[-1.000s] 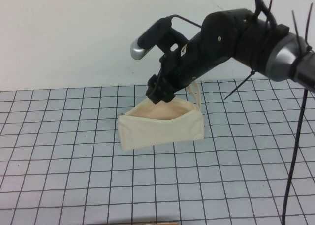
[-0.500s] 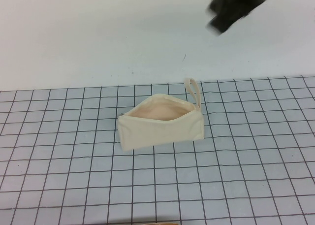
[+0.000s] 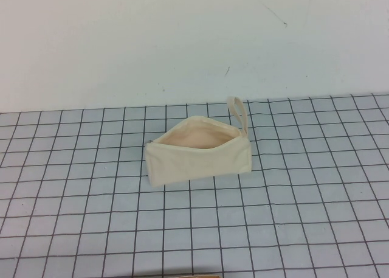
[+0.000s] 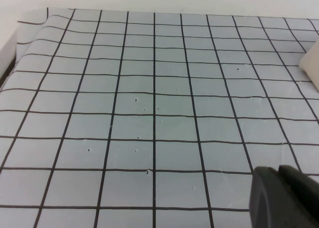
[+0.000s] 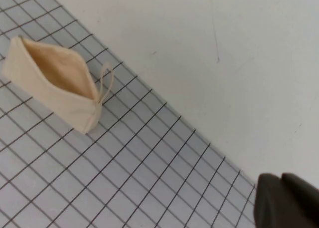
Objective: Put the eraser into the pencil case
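The pencil case (image 3: 197, 156) is a cream canvas pouch standing on the grid mat with its mouth open, showing the peach lining (image 3: 197, 136). Its wrist loop (image 3: 238, 112) sticks up at the far right end. The eraser is not visible in any view. Neither arm shows in the high view. My right gripper (image 5: 281, 180) is high up and well away from the pencil case (image 5: 55, 83), with its fingers together and nothing between them. My left gripper (image 4: 278, 172) is low over bare mat with its fingers together; a corner of the pencil case (image 4: 311, 68) shows at the frame edge.
The grey grid mat (image 3: 91, 199) covers the table, with a white wall (image 3: 121, 47) behind it. The mat's far left edge curls up slightly (image 4: 30, 18). A thin tan sliver (image 3: 191, 276) shows at the front edge of the high view; I cannot tell what it is.
My right arm was over the pencil case's open mouth a second ago and has lifted up and to the right, out of the high view. The pencil case has not moved.
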### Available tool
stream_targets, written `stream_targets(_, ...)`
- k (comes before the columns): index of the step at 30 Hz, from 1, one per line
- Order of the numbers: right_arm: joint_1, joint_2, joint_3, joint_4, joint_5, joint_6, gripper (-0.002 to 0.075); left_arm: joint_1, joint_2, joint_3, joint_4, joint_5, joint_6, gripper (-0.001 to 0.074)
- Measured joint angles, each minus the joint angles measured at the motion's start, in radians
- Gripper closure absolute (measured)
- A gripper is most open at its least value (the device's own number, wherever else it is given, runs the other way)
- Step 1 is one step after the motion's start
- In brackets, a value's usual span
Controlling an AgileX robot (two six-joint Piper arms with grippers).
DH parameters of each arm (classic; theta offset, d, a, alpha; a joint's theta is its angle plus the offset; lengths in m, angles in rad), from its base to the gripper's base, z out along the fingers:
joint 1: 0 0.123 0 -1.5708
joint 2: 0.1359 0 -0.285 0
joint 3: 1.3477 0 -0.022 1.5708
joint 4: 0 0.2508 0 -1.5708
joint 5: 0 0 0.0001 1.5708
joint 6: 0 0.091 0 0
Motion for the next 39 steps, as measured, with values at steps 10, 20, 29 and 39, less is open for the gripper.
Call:
stream_targets(10, 0.000, -0.582, 0.900, 0.001, -0.489, 0.188, 0.0727, 0.000, 0.000, 0.000, 0.000, 0.000, 0.000, 0.0736)
stream_targets(20, 0.000, -0.721, 1.327, 0.001, -0.933, 0.221, 0.0727, 0.000, 0.000, 0.000, 0.000, 0.000, 0.000, 0.0736)
stream_targets(29, 0.000, -0.725, 1.377, 0.001, -0.905, 0.234, 0.0727, 0.000, 0.000, 0.000, 0.000, 0.000, 0.004, 0.0736)
stream_targets(39, -0.277, -0.934, 1.470, 0.077, -0.764, 0.290, 0.0727, 0.000, 0.000, 0.000, 0.000, 0.000, -0.012, 0.0736)
